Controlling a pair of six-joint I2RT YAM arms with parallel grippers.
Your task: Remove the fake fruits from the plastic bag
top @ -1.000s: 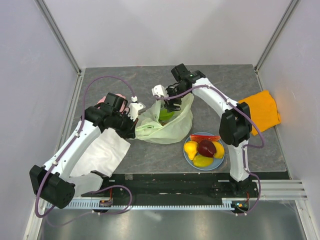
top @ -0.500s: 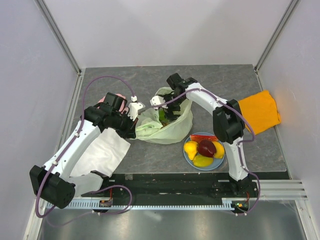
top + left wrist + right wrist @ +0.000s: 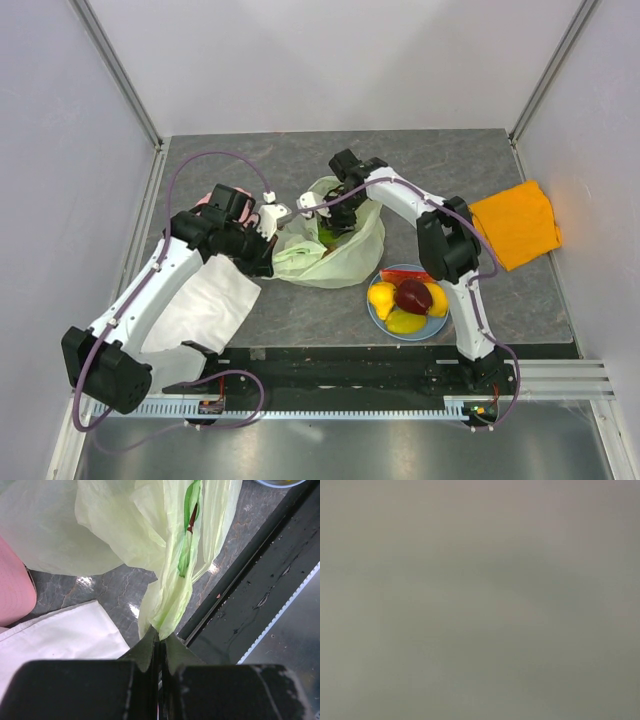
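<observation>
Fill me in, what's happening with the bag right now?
The left tool is shut on a gathered edge of the plastic bag, holding it. The right tool is down inside the bag's mouth; its camera shows only blur, so its grip is unclear. Several fake fruits lie on the blue plate; something green shows inside the bag.

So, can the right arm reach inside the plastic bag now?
Probably yes: the left gripper pinches an edge of the plastic bag, the mouth stands open, and the right gripper sits at the opening. Its camera shows only blur.
</observation>
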